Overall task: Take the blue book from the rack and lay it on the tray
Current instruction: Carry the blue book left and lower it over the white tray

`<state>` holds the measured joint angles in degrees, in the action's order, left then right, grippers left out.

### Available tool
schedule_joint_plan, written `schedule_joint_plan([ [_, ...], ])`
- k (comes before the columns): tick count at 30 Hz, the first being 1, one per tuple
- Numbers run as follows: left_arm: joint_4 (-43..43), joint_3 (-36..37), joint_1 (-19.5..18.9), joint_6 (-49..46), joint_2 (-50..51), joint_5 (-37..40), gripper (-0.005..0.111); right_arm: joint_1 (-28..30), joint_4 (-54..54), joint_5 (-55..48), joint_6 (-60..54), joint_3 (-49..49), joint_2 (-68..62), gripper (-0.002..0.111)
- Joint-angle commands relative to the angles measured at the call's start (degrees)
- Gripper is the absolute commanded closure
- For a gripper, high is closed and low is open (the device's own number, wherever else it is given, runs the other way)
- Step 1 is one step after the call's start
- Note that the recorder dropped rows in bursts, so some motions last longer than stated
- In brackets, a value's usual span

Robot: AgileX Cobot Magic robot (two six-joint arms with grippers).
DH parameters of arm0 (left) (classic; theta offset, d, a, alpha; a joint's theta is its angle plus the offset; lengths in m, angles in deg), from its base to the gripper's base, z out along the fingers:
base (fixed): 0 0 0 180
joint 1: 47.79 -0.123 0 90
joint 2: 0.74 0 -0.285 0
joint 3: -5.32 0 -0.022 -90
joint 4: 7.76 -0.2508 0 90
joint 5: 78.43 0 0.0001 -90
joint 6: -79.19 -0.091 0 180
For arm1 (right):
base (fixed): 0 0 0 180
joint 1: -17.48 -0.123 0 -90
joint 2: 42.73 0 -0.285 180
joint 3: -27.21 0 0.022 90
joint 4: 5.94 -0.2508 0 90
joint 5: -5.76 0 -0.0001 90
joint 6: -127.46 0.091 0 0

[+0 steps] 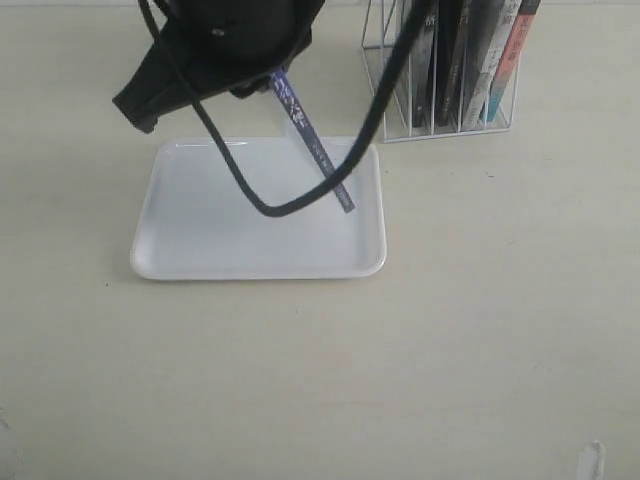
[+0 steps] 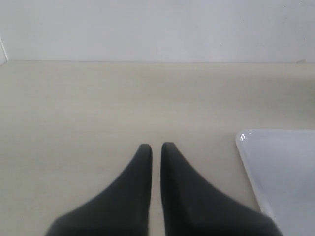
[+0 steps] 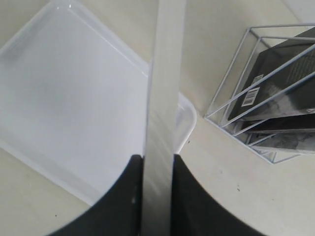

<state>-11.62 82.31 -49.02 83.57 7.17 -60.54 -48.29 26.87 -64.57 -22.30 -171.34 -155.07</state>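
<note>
Exterior view. At 11 o'clock, the right gripper [image 1: 258,78], a black mass pinching the upper end of the blue book [image 1: 312,140]. Spine outward, slanting down toward 5 o'clock, lower end over the 3 o'clock part of the tray [image 1: 200,240]; touching it or just above, cannot tell. Clear of the rack [image 1: 445,131], which is at 1 o'clock of the tray, with black-spined books [image 1: 450,60] and a red-orange book [image 1: 517,45] upright in its slots. A black cable [image 1: 224,150] looping across the tray.

Left wrist view. Left gripper [image 2: 156,147] low over the table [image 2: 98,103], fingers pressed nearly together, only a thin slit between, holding nothing. A corner of the tray just beside.

Right wrist view. Fingers [image 3: 189,196] clamped on either face of the book, seen edge-on and pale. Beneath it the tray; near the tray's corner the rack, dark books leaning inside.
</note>
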Motion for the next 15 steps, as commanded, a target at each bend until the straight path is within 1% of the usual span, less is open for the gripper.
schedule_joint_plan([
  [1, -0.1, 0.2, 0.5, -0.1, -0.1, -0.3, 0.101, 0.2, 1.9, 0.4, 0.6, 0.3, 1.3, 0.108],
  [5, -0.1, 0.2, 0.5, -0.1, -0.1, -0.3, 0.101, 2.0, 1.6, 0.4, 0.8, 2.5, 1.2, 0.108],
  [9, -0.1, 0.2, 0.5, -0.1, -0.1, -0.3, 0.101, 4.8, -1.7, 0.4, 1.4, 5.0, 1.2, 0.108],
  [15, -0.1, 0.2, 0.5, -0.1, -0.1, -0.3, 0.101, 5.3, -2.1, 0.4, 3.3, 5.9, 1.0, 0.108],
])
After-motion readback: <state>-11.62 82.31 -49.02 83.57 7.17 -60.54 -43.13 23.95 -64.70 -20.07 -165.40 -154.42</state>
